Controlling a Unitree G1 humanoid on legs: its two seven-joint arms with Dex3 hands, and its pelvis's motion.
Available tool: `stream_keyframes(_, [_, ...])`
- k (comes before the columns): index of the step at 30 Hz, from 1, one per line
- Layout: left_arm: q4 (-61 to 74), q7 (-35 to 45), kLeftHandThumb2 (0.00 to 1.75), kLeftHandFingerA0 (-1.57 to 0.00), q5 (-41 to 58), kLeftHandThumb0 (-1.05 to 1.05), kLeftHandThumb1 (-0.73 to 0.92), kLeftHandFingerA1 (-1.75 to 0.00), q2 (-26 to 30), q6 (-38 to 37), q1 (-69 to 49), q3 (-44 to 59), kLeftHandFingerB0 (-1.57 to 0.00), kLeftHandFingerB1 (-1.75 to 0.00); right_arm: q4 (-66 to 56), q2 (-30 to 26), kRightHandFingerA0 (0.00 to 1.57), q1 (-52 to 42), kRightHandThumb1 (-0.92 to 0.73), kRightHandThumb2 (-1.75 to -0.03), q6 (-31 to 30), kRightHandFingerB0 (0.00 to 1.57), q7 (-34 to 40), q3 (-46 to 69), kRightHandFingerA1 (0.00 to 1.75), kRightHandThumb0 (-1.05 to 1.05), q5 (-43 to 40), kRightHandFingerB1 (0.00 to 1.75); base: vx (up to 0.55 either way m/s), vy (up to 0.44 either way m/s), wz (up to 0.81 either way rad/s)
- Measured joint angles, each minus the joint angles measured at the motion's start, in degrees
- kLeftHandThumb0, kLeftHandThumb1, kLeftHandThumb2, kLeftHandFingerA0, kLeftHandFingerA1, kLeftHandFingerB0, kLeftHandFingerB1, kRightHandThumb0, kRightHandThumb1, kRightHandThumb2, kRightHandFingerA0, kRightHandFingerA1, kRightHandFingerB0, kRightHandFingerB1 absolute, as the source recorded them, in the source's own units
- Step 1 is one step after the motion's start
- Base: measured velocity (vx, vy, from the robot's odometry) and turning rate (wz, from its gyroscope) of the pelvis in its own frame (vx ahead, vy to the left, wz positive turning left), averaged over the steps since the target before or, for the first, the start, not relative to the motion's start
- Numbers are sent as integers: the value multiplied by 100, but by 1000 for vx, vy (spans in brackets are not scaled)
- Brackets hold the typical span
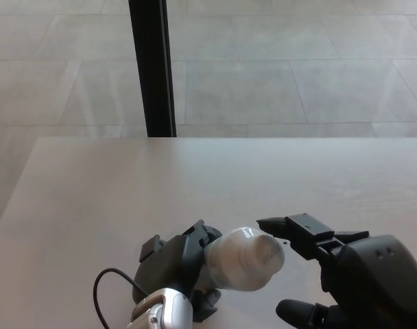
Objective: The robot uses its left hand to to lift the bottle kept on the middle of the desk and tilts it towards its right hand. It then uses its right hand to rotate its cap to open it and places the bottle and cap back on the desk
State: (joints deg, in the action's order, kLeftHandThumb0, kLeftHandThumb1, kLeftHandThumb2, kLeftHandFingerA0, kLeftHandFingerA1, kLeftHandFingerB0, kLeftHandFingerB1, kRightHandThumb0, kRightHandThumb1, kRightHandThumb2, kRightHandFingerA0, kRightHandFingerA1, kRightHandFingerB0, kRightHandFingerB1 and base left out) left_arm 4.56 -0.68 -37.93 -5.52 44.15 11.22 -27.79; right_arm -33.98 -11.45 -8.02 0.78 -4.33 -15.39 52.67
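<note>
A white bottle (237, 261) with a white cap (265, 252) is tilted toward the right, above the near part of the pale desk (215, 178). My left hand (174, 267) is shut on the bottle's body from the left. At the lower right, my right hand (332, 264) is open. Its upper fingers (291, 228) reach to just above and right of the cap, and its thumb (298, 313) lies below. I cannot tell whether the fingertip touches the cap.
A black vertical post (152, 68) stands behind the desk's far edge. Grey tiled floor (284, 68) lies beyond. A black cable (105, 291) loops by my left wrist.
</note>
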Motion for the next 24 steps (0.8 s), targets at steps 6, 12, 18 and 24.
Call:
stream_keyframes(6, [-2,9,67,-58,6,11,90,-139,-2,0,1,24,-54,-98,224,18,91,205,-59,-61,-58,40,-22,-43,137,-60,91,45,0,0,0])
stream_keyframes(12, [-12,15,62,-59,6,8,90,-130,-34,1,9,28,-52,-71,430,87,94,411,-64,-61,-108,43,-28,-97,134,-55,126,45,0,0,0])
stream_keyframes(18, [-18,22,66,-59,5,11,87,-124,-61,22,20,30,-52,-68,491,157,102,456,-66,-60,-142,46,-28,-191,114,-54,134,46,0,0,0])
stream_keyframes(24, [-12,24,71,-58,3,12,85,-124,-48,29,14,28,-58,-78,488,191,91,522,-69,-63,-133,48,-14,-277,140,-47,181,49,0,0,0])
